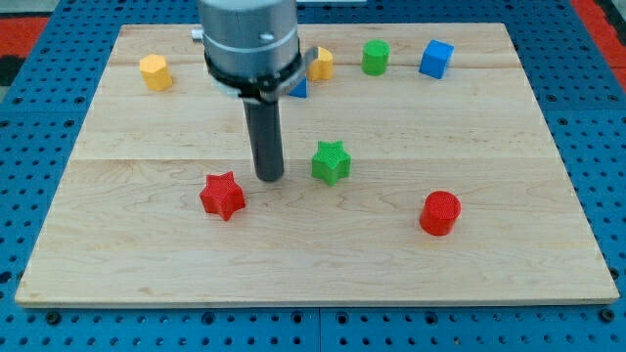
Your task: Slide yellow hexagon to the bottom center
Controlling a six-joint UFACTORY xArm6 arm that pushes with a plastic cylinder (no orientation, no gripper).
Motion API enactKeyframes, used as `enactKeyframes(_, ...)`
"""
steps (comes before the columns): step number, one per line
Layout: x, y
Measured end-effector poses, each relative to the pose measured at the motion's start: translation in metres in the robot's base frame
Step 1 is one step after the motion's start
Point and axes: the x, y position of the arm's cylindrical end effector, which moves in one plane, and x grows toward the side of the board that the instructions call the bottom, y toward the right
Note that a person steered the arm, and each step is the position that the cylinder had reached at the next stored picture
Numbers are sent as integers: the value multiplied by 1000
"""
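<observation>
A yellow hexagon [155,72] sits near the board's top left. A second yellow block [321,64] at the top centre is partly hidden behind the arm, its shape unclear. My tip [270,178] rests on the board near the middle, between the red star [223,196] on its left and the green star [332,161] on its right, touching neither. The yellow hexagon lies far up and to the left of the tip.
A green cylinder [375,58] and a blue cube [436,59] stand at the top right. A blue block [298,88] peeks out behind the arm. A red cylinder [439,212] stands at the lower right. The wooden board [323,264] lies on a blue pegboard.
</observation>
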Motion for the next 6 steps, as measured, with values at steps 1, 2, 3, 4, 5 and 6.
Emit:
enactKeyframes(1,-49,-30)
enactKeyframes(2,-93,-63)
enactKeyframes(3,-144,-92)
enactKeyframes(4,-182,-123)
enactKeyframes(5,-186,-175)
enactKeyframes(6,-167,-188)
